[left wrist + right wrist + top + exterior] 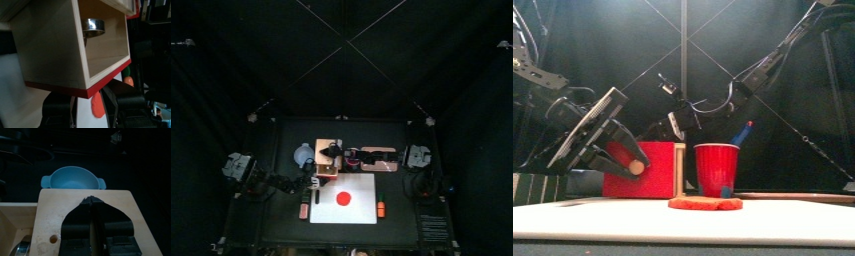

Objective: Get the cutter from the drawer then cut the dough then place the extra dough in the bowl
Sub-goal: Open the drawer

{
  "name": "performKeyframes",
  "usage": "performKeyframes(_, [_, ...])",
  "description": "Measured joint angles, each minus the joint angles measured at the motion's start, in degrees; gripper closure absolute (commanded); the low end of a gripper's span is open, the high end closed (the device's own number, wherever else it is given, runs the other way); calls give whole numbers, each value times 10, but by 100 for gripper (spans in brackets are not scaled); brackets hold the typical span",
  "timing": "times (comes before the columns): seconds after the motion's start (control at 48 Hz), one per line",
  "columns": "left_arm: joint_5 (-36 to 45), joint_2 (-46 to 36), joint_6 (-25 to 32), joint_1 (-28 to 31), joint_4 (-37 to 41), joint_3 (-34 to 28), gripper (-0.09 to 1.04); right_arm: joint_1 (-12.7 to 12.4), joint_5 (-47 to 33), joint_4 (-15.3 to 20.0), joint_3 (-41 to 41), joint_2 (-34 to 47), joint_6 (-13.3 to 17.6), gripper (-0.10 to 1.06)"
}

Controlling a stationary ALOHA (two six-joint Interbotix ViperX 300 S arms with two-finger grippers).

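The pale wooden box [329,157] stands behind the white cutting board [365,213], and its red drawer front [643,172] is pulled out toward the board. Inside the open drawer lies the round metal cutter [95,25]. My left gripper [93,103] is shut on the drawer's knob [98,105]. My right gripper [91,203] rests shut on the box's top [60,208]. A flat red dough disc [344,197] lies in the middle of the board. The blue-grey bowl [73,178] sits just left of the box.
Right of the box stands a red cup [716,168] with a blue toy knife [743,132] in it. Further right, at the back, lies the pink tray [380,155]. Both arms crowd the space around the box.
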Motion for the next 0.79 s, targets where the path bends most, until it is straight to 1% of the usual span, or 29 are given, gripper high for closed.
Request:
performKeyframes(0.333, [0,0,-1,-7,0,-1,31,0,1,0,0,0,0,95])
performKeyframes(0.792, [28,-3,0,-8,0,-4,31,0,1,-1,0,2,0,95])
